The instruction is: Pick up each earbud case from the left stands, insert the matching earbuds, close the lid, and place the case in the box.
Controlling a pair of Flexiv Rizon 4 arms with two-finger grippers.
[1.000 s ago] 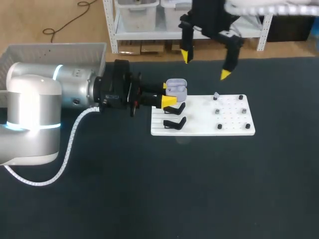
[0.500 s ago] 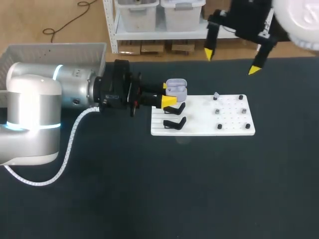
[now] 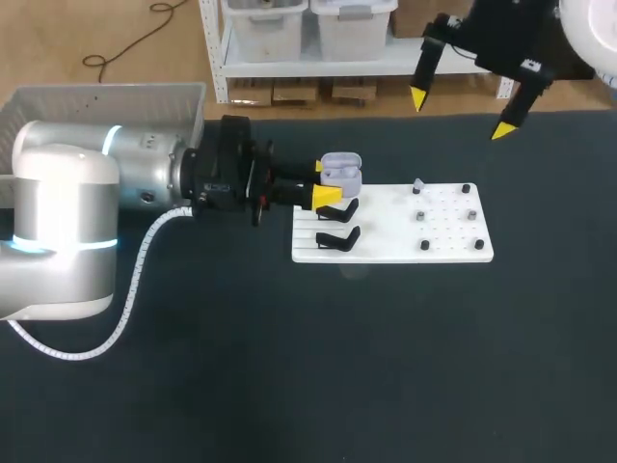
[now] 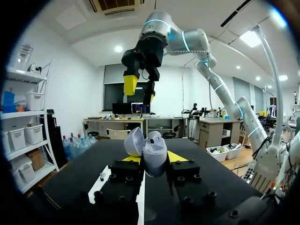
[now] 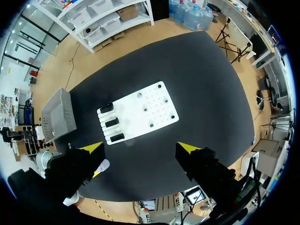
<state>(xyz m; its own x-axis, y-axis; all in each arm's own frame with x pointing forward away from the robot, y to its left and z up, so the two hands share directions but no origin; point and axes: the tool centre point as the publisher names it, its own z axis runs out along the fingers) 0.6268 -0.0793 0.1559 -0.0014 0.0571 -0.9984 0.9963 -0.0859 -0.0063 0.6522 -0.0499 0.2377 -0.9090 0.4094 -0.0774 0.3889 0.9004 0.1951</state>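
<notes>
Left claw [image 3: 324, 181]: pinching the case [image 3: 341, 172], lid open, over the board's [image 3: 453, 243] 10 o'clock corner.
Right claw [image 3: 461, 114]: spread and empty, high at 1 o'clock from the board.
Box [image 3: 96, 96]: 10 o'clock of the worktop.
Risk: I reckon the case could twist in my pinch when an earbud [image 3: 417, 185] gets pressed in.

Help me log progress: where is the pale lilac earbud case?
Head view: the open pale lilac earbud case sits in the left arm's yellow-tipped fingers, over the white board's left end.
</notes>
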